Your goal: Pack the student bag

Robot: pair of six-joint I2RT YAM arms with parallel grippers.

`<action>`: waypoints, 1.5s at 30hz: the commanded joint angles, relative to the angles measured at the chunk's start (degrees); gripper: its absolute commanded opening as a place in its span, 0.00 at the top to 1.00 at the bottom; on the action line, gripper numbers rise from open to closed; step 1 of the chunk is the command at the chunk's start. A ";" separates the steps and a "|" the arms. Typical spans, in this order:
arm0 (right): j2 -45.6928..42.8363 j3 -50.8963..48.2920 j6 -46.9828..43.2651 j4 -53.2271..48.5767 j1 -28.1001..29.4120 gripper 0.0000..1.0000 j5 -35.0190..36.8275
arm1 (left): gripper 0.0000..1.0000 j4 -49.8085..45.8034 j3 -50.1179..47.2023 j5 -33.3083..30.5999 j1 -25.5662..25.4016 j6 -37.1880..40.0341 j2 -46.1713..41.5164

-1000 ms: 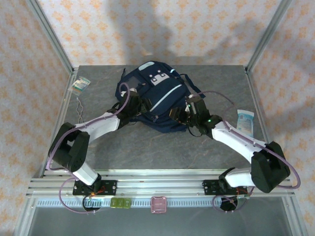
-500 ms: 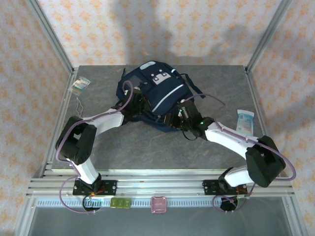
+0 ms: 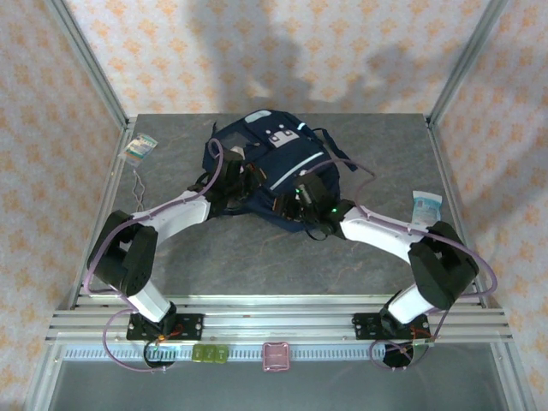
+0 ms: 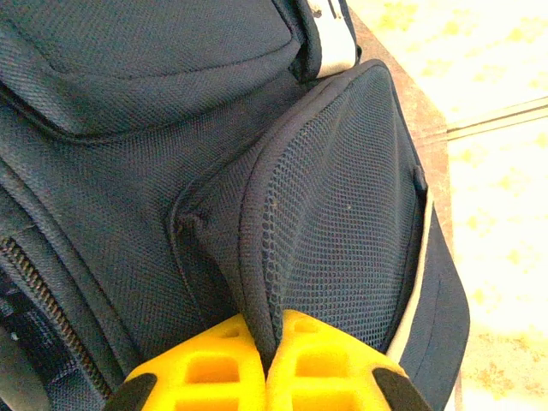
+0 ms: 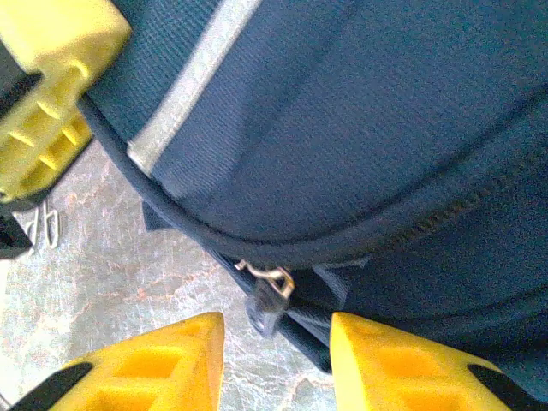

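Note:
The student bag (image 3: 278, 154), navy with grey patches and a grey stripe, lies at the back middle of the table. My left gripper (image 3: 243, 183) is at the bag's left side. In the left wrist view this gripper (image 4: 272, 330) is shut on the rim of the bag's mesh side pocket (image 4: 342, 214), pinching the fabric between the yellow fingers. My right gripper (image 3: 292, 202) is at the bag's near edge. In the right wrist view it (image 5: 276, 324) stands open, and a small metal zipper pull (image 5: 267, 291) hangs between its fingertips, just ahead of them, untouched.
A white-blue packet (image 3: 425, 211) lies near the table's right edge. A small greenish packet (image 3: 139, 147) lies at the back left, with a thin wire piece (image 3: 137, 183) below it. Metal frame posts stand at the table's back corners. Grey tabletop (image 3: 257, 257) lies in front of the bag.
My left gripper has shut on the mesh pocket rim. My right arm has swung left along the bag's near edge to the zipper pull. The bag has shifted slightly.

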 commanded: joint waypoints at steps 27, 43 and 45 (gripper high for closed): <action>5.51 6.04 2.13 -5.88 2.89 0.89 15.49 | 1.00 8.38 -1.89 3.14 -0.38 -2.16 -2.95; 4.12 3.20 -2.51 -11.81 0.79 1.00 21.26 | 1.00 7.06 -3.41 2.05 1.70 -0.36 -4.16; 2.18 0.69 -3.64 -11.84 -1.70 1.00 21.35 | 1.00 5.91 -3.62 1.69 2.41 0.73 -4.40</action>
